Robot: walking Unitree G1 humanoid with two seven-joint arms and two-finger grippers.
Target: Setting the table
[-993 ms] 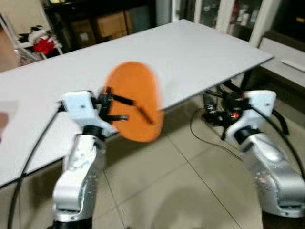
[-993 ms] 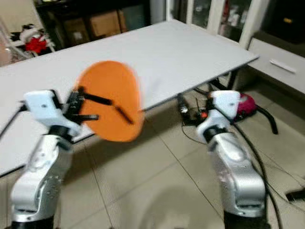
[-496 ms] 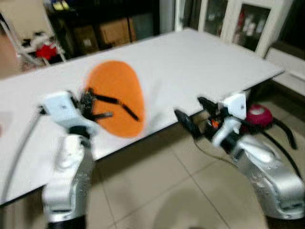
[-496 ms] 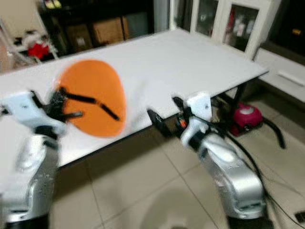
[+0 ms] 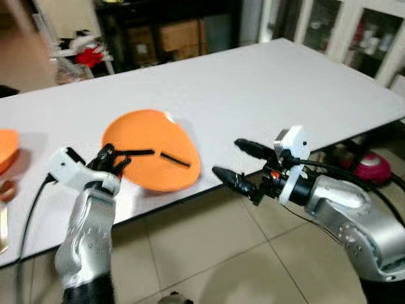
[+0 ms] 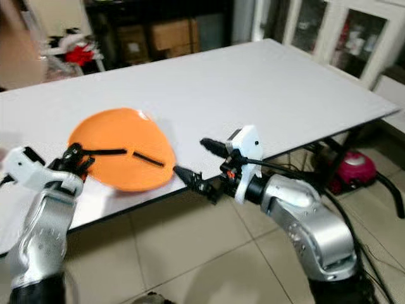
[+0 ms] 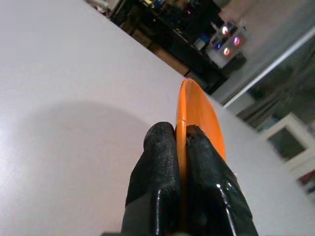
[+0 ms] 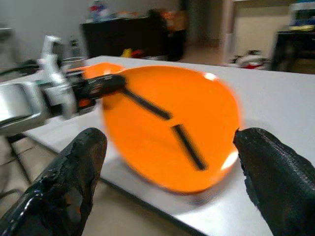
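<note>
An orange plate [image 5: 152, 152] with two black strips on its face lies tilted low over the white table [image 5: 285, 82], near the front edge. My left gripper [image 5: 117, 161] is shut on the plate's left rim. In the left wrist view both fingers [image 7: 160, 162] pinch the thin orange edge [image 7: 197, 113]. My right gripper [image 5: 240, 163] is open just right of the plate, in front of the table edge, with nothing between its fingers. The right wrist view has the plate [image 8: 172, 128] between the spread fingertips [image 8: 74, 177]. Whether the plate touches the table cannot be made out.
Another orange dish [image 5: 5, 149] sits at the table's far left edge. A pink appliance [image 5: 373, 168] and cables lie on the tiled floor under the right end. A dark shelf with boxes [image 5: 177, 31] and glass cabinets [image 5: 373, 31] stand behind the table.
The camera has shifted. My left gripper has brought the plate from upright in the air down to a low tilt over the table. My right gripper has moved sideways, still open, beside it.
</note>
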